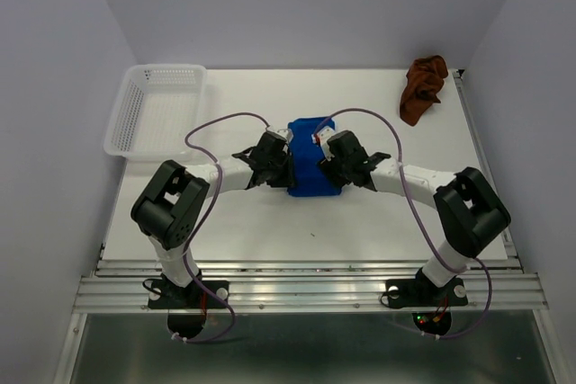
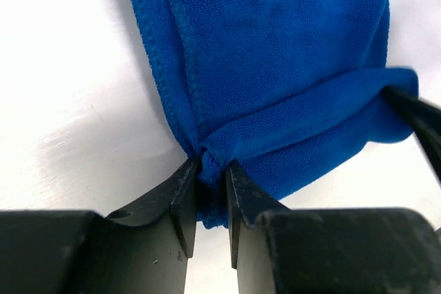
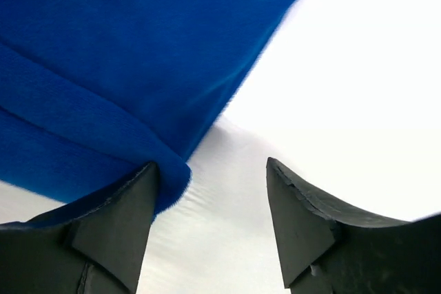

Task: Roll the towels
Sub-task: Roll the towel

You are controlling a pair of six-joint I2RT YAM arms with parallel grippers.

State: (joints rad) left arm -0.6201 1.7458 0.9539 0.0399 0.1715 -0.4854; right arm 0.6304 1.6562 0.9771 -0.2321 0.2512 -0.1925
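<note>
The royal blue towel [image 1: 310,165] lies at the table's middle, its near edge folded over into a thick roll. My left gripper [image 1: 286,166] is shut on that rolled edge's left corner; the left wrist view shows the blue towel [image 2: 289,67] pinched between the fingers [image 2: 185,194]. My right gripper [image 1: 326,165] is open at the roll's right end; in the right wrist view the blue towel [image 3: 103,80] touches the left finger [image 3: 114,228], nothing between the jaws. The rust-brown towel [image 1: 424,87] lies crumpled at the far right corner.
A white perforated basket [image 1: 155,111] stands at the far left of the table. White walls close in the table at the back and sides. The metal rail [image 1: 306,290] with both arm bases runs along the near edge.
</note>
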